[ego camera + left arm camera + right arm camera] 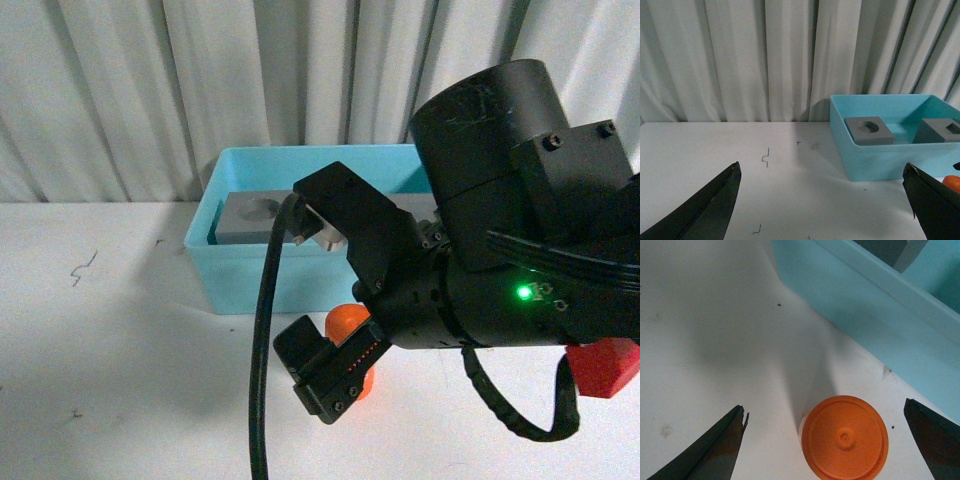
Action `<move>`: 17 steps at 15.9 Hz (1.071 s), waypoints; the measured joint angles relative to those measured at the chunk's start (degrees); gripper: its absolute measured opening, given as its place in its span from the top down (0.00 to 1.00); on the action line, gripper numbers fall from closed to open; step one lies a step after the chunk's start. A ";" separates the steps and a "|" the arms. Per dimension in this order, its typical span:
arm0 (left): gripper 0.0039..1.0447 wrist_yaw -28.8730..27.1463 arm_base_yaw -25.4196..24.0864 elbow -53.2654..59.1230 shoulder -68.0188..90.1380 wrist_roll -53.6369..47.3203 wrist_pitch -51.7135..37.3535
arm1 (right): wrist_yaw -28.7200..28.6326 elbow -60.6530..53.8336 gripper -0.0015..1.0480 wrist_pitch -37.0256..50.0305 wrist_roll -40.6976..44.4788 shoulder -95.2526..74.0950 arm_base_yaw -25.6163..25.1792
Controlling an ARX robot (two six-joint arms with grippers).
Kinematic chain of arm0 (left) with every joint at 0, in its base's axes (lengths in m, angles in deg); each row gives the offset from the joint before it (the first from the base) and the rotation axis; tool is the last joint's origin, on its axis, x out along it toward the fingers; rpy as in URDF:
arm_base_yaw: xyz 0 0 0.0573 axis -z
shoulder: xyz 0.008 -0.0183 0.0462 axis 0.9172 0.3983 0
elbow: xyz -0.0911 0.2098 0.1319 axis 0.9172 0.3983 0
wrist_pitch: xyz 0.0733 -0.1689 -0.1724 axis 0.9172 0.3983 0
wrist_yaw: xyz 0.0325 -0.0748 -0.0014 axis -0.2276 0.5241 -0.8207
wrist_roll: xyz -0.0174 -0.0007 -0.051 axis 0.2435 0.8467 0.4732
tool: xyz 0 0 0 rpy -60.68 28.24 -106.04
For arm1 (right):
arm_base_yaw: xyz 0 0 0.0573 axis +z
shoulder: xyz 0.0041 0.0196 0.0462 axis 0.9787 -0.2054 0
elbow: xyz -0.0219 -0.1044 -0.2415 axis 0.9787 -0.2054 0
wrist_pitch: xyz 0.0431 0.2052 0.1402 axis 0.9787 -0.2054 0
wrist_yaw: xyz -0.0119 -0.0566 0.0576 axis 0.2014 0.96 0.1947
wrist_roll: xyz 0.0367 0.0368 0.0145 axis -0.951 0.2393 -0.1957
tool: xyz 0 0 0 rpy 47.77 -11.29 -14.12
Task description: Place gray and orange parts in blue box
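Table [100, 330]: white, scuffed.
Box [875, 165]: far centre, upright.
Right gripper [824, 409]: fingers wide, straddling the cylinder without touching it, holding nothing.
Left gripper [821, 169]: fingers wide, empty, to the left, well apart from the box.
Round-recess cube [868, 131], square-recess cube [940, 131]: both inside the box; done.
Cylinder [845, 437]: orange, upright on the table just near of the box; left to grasp and place.
Red block [603, 365]: near right, not required.

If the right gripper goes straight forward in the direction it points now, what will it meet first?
Most likely the flat top of the orange cylinder, which stands on the white table, framed by the open right gripper. How far off it is remains unclear.
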 joint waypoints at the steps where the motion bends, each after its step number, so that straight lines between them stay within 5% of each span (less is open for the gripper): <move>1: 0.06 0.00 0.00 0.00 0.00 0.00 -0.02 | 0.28 0.44 0.06 -0.07 -0.79 -0.70 0.07; 11: 0.06 0.00 0.00 0.00 0.00 0.00 -0.02 | 3.32 1.29 0.07 0.31 -3.91 -4.59 1.11; 16: 0.06 0.00 0.00 0.00 0.00 0.00 -0.02 | 3.28 0.94 0.53 0.57 -4.46 -3.80 0.72; 17: 0.06 0.00 0.00 0.00 0.00 0.00 -0.02 | 3.04 0.02 0.54 1.09 -4.42 -2.05 0.79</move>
